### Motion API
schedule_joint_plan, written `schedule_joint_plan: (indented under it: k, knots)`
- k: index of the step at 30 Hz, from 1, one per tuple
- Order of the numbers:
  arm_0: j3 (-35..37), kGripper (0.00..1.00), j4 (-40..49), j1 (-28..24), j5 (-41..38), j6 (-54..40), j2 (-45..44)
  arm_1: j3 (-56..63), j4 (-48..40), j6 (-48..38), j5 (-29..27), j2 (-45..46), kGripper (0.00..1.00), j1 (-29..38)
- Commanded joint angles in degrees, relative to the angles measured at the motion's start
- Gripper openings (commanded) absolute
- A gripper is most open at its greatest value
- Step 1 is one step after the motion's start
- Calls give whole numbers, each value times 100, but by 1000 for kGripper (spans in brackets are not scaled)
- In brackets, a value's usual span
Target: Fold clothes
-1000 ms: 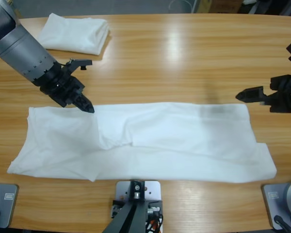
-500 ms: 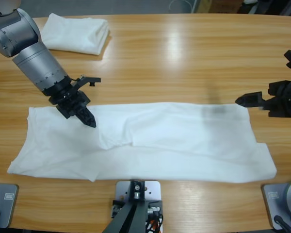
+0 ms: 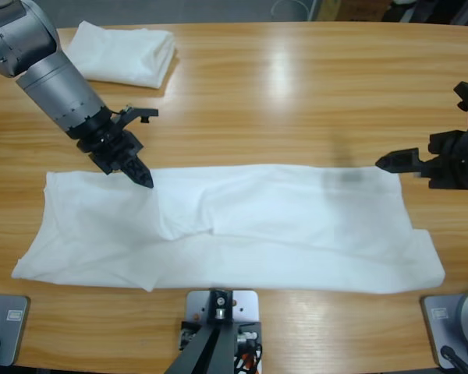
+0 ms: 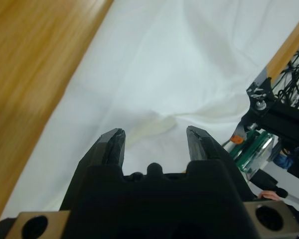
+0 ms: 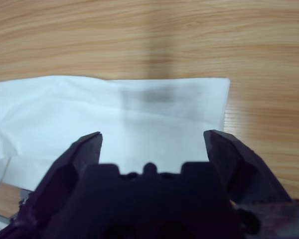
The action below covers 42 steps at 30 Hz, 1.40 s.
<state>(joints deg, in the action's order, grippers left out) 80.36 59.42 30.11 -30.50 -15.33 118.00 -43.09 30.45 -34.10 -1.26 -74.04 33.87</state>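
- The shirt (image 3: 226, 230) lies spread in a long band across the lower middle of the high view, already folded lengthwise, with a crease ridge left of centre.
- A second shirt, the folded one (image 3: 123, 53), sits at the upper left of the table (image 3: 296, 93), well apart from the work.
- My left claw (image 3: 143, 178) hangs at the band's upper edge, left of centre, its tips just over or touching the cloth; I cannot tell which. In the left wrist view (image 4: 154, 142) its jaws stand apart with white cloth between them, nothing clamped.
- My right claw (image 3: 390, 160) waits at the right of the frame, just beside the band's upper right corner. In the right wrist view (image 5: 152, 142) its jaws are wide apart above that corner, empty.
- I judge the step in hand is adjusting the left part of the lengthwise fold.
- Next, my left claw alone needs to work on the band's left part while the right waits, without dragging the band askew.
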Motion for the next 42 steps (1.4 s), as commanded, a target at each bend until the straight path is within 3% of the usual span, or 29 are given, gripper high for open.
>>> schedule_joint_plan:
  k: [1, 6, 8, 10, 11, 12, 20, 25, 30, 37, 42]
  knots:
    - [201, 488, 142, 151, -217, -89, 554, 240, -152, -97, 91, -131, 831, 127]
    - [52, 469, 244, 223, -493, -295, 742, 248, -153, -106, 91, -119, 832, 129]
    - [34, 413, 316, 223, -572, -388, 687, 257, -160, -106, 102, -119, 834, 129]
    - [6, 324, 333, 184, -739, -427, 585, 268, -176, -106, 109, -130, 835, 129]
    - [-8, 121, 333, 161, -861, -432, 529, 282, -194, -106, 109, -137, 833, 129]
    - [-17, 0, 344, 142, -987, -444, 480, 291, -197, -106, 109, -135, 833, 129]
    - [-363, 0, 747, 156, -1149, -726, 288, 391, -294, -121, 135, -86, 830, 138]
    - [-644, 0, 747, 221, -1030, -467, -339, 415, -294, -120, 152, -45, 830, 147]
    - [-918, 0, 747, 613, -1017, -33, -1085, 468, -356, -120, 152, -56, 831, 185]
    - [-1247, 0, 720, 1255, -1116, 113, -983, 531, -436, -121, 170, -40, 833, 199]
    - [-1344, 0, 736, 1295, -1107, 503, -1165, 551, -452, -123, 161, -31, 832, 199]
